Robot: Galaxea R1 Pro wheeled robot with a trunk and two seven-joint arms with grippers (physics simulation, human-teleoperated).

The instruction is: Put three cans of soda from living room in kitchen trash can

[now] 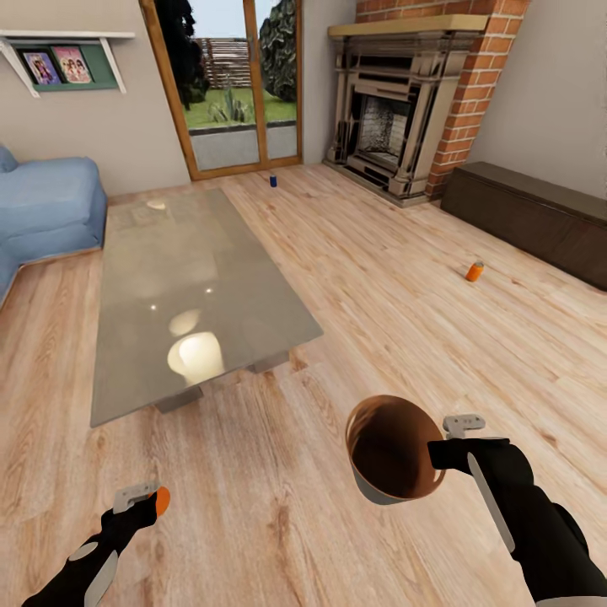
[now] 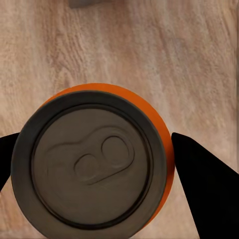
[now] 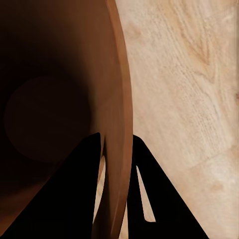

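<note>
Orange aluminium shows between my left gripper's (image 1: 150, 499) two black fingers (image 2: 206, 186): that gripper is closed on a small orange soda can (image 2: 92, 162), and the left wrist view looks straight down on its dark lid and pull tab, a finger pressed to each side. My right gripper (image 1: 440, 455) has its fingers pinched on the rim of the round tapered bin (image 1: 392, 448), grey outside and glossy copper-brown inside, one finger inside the wall and one outside, as the right wrist view shows. I am holding the bin tilted above the light wood plank floor (image 1: 354, 278), its mouth turned toward me.

I take the low glass-like grey table (image 1: 194, 295) as my landmark. Both held things are on my side of it, the orange can off its near left corner, the bin off its near right corner. A second orange can (image 1: 475, 271) lies on the floor well to the table's right, near a dark low cabinet (image 1: 531, 217). A small blue can (image 1: 273, 179) stands beyond the table's far right corner, in front of the glazed door (image 1: 240, 84), left of the brick fireplace (image 1: 396, 118).
</note>
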